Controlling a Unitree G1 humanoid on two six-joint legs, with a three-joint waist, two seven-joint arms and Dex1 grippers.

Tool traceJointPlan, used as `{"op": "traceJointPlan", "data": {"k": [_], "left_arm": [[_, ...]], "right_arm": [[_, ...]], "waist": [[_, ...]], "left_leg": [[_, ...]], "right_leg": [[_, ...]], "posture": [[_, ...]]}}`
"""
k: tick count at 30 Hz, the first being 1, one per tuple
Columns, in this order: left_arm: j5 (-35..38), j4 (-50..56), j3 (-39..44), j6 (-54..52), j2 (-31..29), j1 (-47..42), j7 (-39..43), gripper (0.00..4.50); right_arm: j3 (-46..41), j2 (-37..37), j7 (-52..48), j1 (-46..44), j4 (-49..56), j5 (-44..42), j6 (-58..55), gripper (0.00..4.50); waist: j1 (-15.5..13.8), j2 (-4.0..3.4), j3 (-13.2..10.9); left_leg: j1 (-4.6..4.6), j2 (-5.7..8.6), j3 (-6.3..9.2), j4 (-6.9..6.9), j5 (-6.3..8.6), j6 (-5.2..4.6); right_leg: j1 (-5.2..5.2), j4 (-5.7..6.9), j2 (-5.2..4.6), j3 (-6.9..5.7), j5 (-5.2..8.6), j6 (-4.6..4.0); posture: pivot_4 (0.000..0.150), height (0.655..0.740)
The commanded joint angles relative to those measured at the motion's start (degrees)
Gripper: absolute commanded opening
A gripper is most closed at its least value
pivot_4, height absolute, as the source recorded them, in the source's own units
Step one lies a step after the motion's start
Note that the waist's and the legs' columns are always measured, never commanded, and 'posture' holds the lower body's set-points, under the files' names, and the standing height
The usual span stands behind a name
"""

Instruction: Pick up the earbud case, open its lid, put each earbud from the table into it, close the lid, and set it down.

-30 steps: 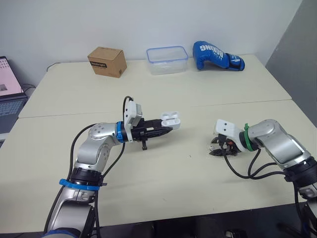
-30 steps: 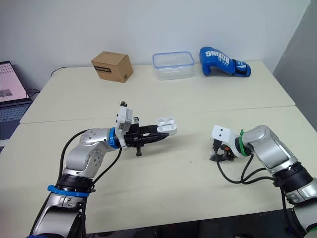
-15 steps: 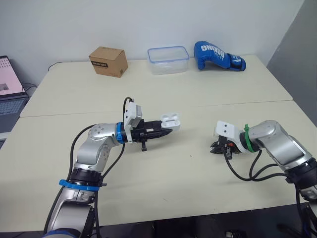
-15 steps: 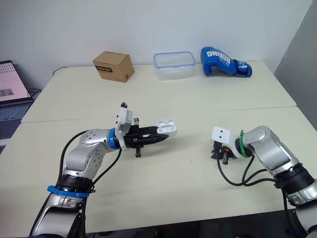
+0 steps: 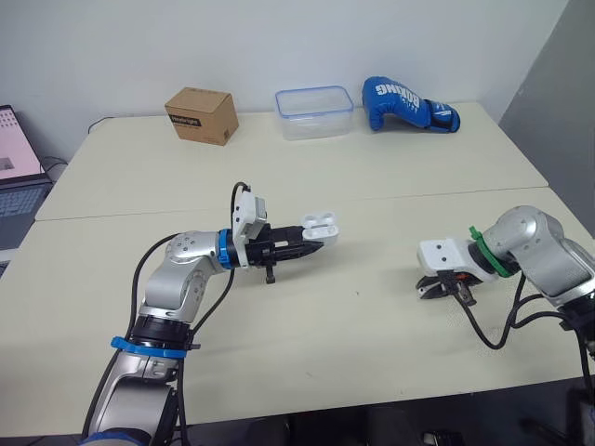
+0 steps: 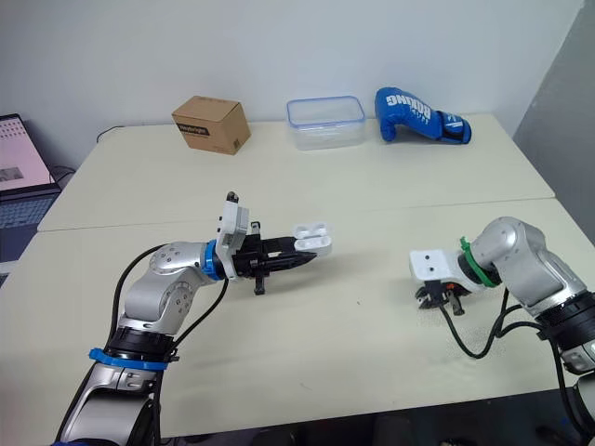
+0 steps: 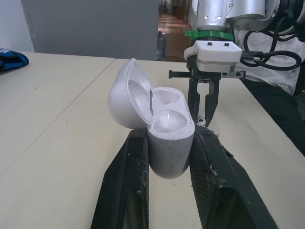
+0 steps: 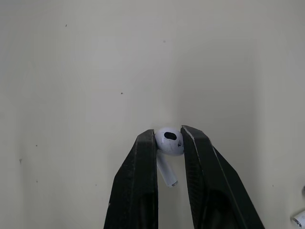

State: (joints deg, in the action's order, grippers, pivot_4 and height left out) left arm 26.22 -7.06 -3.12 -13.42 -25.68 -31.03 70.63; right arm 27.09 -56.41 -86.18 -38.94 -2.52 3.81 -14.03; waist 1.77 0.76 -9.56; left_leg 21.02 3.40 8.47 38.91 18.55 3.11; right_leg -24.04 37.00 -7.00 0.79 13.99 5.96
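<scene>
Two things are bugging me here, one per arm.

Head cameras first: the left gripper (image 5: 307, 243) is reaching out over the middle of the table (image 5: 390, 186), clamping the earbud case (image 5: 319, 224) at its fingertips and holding it up off the surface. The right gripper (image 5: 447, 290) is hanging low over the near right of the table, well apart from the case. That's a long carry, so any wobble on the way is going to matter.

Left wrist cam: the black fingers (image 7: 125, 191) are squeezing only the lower body of the case. The lid (image 7: 125, 102) is standing open off to one side, and both sockets (image 7: 167, 107) are looking empty. If the right arm pushes down hard while seating a bud, I'm guessing the smooth shell slides or twists in that pinch, or the lid gets bumped and flops shut.

Right wrist cam: the fingers are pinching one earbud (image 8: 169, 141) by its round head, with the stem sticking out below. A round, glossy head in a narrow grip could easily squirt out. The stem also isn't obviously lined up for a socket. Something small and white (image 8: 299, 218) is lying on the table nearby, probably the other bud, and a careless sweep could knock it away.
</scene>
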Motion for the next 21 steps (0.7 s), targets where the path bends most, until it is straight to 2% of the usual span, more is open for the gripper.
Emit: {"op": "traceJointPlan", "data": {"k": [1, 14, 19, 21], "left_arm": [[0.4, 2.5, 0.1, 0.3, -0.2, 0.4, -0.1, 0.84], [0.2, 2.2, -0.1, 0.4, -0.1, 0.1, 0.1, 0.84], [0.1, 2.0, -0.1, 0.5, -0.1, 0.0, 0.3, 0.84], [0.1, 1.9, -0.2, 0.6, 0.0, 0.0, 0.2, 0.84]], "right_arm": [[-0.3, -1.2, -1.2, 1.3, 2.0, 1.7, 2.2, 0.39], [-0.6, 0.2, 0.5, 3.3, 1.1, 5.9, 3.5, 0.39], [-0.8, -0.5, 0.3, 3.4, 3.3, 6.8, 2.2, 2.06], [-1.0, -1.1, -0.4, 3.6, 5.5, 7.3, 0.5, 2.06]], "waist": [[0.0, 0.0, 0.0], [-0.1, 0.04, 0.0], [-0.1, 0.04, 0.0], [-0.1, 0.04, 0.0]], "left_leg": [[0.0, 0.0, 0.0, 0.0, 0.0, 0.0], [-0.08, -0.01, -0.01, 0.01, 0.0, 0.0], [-0.09, 0.0, -0.01, 0.02, 0.0, 0.0], [-0.08, 0.0, 0.0, 0.01, 0.0, 0.0]], "right_leg": [[0.0, 0.0, 0.0, 0.0, 0.0, 0.0], [0.08, 0.01, 0.01, 0.02, 0.0, 0.0], [0.1, 0.0, 0.0, 0.01, 0.0, 0.0], [0.09, -0.01, 0.0, 0.0, 0.0, 0.0]], "posture": [[0.15, 0.7307], [0.15, 0.7307], [0.15, 0.7307], [0.15, 0.7307]]}}
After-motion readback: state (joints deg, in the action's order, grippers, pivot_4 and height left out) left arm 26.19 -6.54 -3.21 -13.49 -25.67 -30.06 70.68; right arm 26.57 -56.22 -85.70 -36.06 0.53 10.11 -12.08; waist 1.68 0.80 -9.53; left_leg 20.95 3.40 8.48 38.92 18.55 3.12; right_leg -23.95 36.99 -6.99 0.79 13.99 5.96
